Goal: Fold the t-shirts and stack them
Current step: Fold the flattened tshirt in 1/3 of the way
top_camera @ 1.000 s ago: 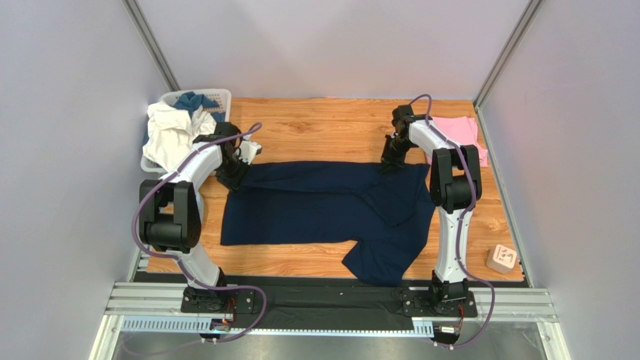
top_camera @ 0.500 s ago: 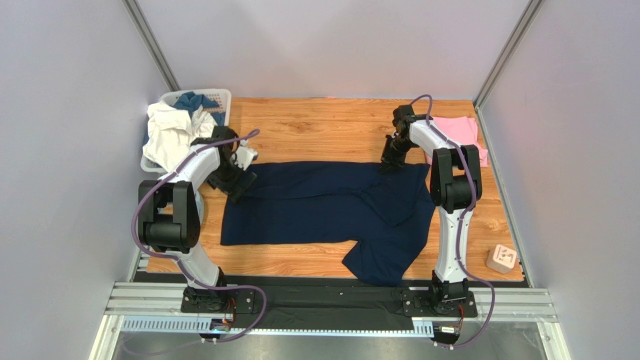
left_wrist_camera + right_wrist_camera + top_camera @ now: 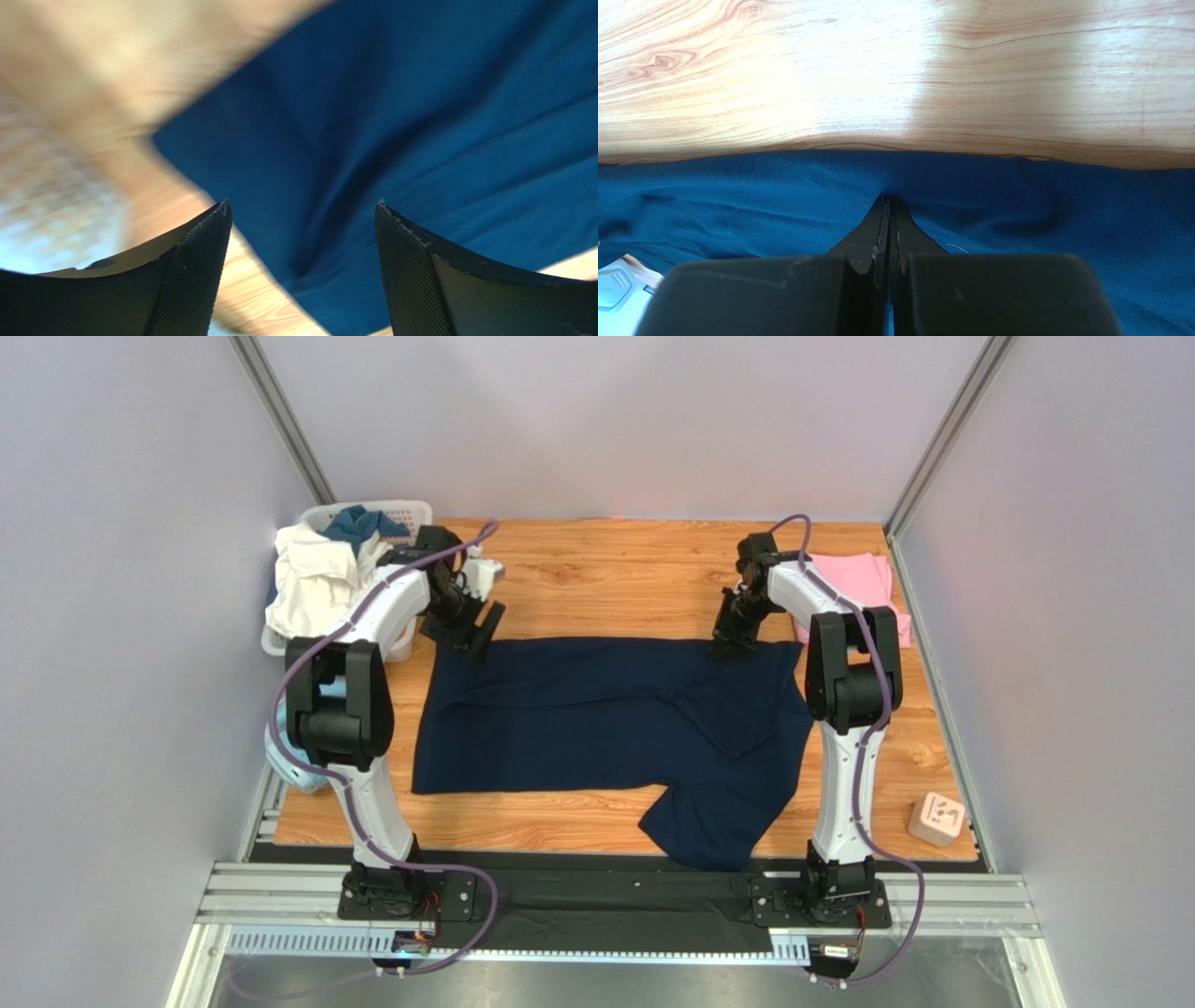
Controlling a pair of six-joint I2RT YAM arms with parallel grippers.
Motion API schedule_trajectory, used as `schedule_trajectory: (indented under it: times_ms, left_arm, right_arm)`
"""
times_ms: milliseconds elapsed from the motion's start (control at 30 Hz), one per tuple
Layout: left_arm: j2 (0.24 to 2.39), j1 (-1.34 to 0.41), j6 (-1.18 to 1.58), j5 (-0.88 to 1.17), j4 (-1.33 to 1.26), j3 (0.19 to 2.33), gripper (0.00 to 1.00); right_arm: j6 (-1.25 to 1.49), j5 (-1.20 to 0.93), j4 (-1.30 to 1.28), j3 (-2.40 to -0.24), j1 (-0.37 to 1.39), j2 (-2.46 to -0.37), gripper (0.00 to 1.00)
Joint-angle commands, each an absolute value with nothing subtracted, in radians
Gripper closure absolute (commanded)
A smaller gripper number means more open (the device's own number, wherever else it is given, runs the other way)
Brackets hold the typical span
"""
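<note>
The large navy t-shirt point(image 3: 603, 714) lies spread across the wooden table, with one sleeve hanging toward the near edge. My left gripper point(image 3: 481, 627) hovers open above the shirt's far-left corner. In the left wrist view, my left gripper point(image 3: 302, 204) has nothing between its fingers, and the navy t-shirt point(image 3: 421, 105) lies below, blurred. My right gripper point(image 3: 725, 641) rests on the shirt's far edge. In the right wrist view, my right gripper point(image 3: 886, 199) is shut, with the cloth of the navy t-shirt point(image 3: 738, 196) pinched at its tips. The pink t-shirt point(image 3: 870, 585) lies folded at the far right.
A white basket point(image 3: 407, 515) with white and blue clothes stands at the far left, close to my left arm. A small wooden block point(image 3: 936, 819) sits at the near right. A light-blue object point(image 3: 285, 760) peeks out by the left arm. Grey walls enclose the table.
My left gripper has opened, let go of the navy shirt's far-left corner, and lifted away toward the back. The right gripper has stayed where it was, shut.
</note>
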State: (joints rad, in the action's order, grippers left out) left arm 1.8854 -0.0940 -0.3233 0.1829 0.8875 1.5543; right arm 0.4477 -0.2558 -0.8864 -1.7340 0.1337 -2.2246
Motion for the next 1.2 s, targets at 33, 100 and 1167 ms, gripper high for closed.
schedule_trajectory:
  times_ms: [33, 100, 1167]
  left_arm:
    - [1.925, -0.133, -0.291, 0.264, 0.871, 1.460, 0.23]
    - [1.940, -0.133, -0.293, 0.288, 0.871, 1.453, 0.25]
    - [2.140, -0.046, -0.279, 0.334, 1.011, 1.725, 0.28]
  right_arm:
    - [0.437, -0.192, -0.851, -1.697, 0.130, -2.252, 1.00]
    - [0.439, -0.195, -0.850, -1.700, 0.129, -2.255, 1.00]
    - [0.416, -0.167, -0.923, -1.821, 0.100, -2.296, 1.00]
